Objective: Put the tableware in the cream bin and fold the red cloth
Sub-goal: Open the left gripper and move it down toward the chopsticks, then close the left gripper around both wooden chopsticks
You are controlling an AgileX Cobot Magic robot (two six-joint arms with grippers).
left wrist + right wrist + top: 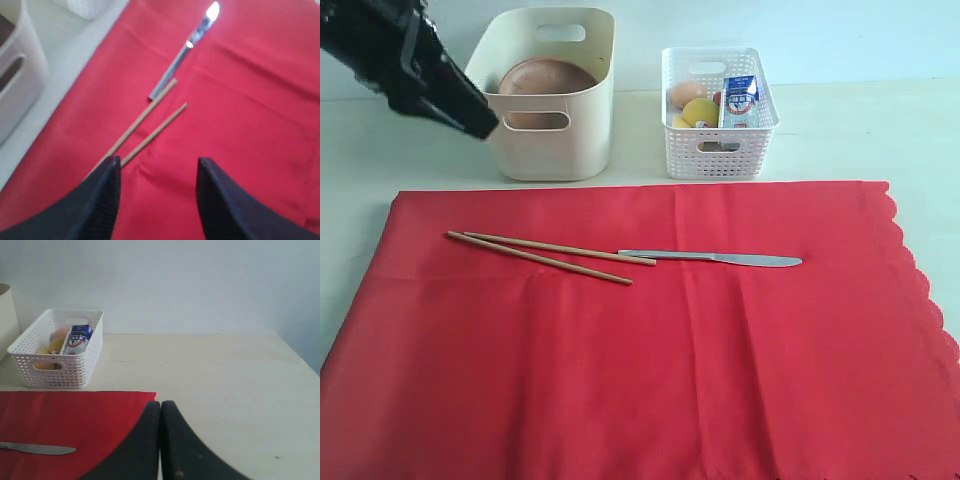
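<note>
Pale table (840, 130) runs across the exterior view, with the red cloth (650, 370) spread flat over its front part, scalloped edge to the right. On the cloth lie the chopsticks (545, 253), slightly splayed, and to their right the knife (720, 258), whose handle end meets one chopstick tip. Behind the cloth stands the cream bin (552, 150) with the brown plate (545, 78) leaning inside. Right of it sits a white lattice basket (720, 150) holding a milk carton (740, 98). The left pincer (480, 122) hangs above the table just beside the bin.

Seen from the left wrist, the left pincer (157, 167) is released, its dark fingers (107, 190) spread with only cloth between them. The chopsticks (150, 117) run towards one finger, the knife (180, 62) lies beyond them, and the bin wall (20, 85) stands off the cloth's edge.

Seen from the right wrist, the right pincer (160, 407) is clenched on nothing, above the cloth's corner (75, 415), with the knife blade (35, 448) and the basket (60, 365) before a plain wall (200, 285).
</note>
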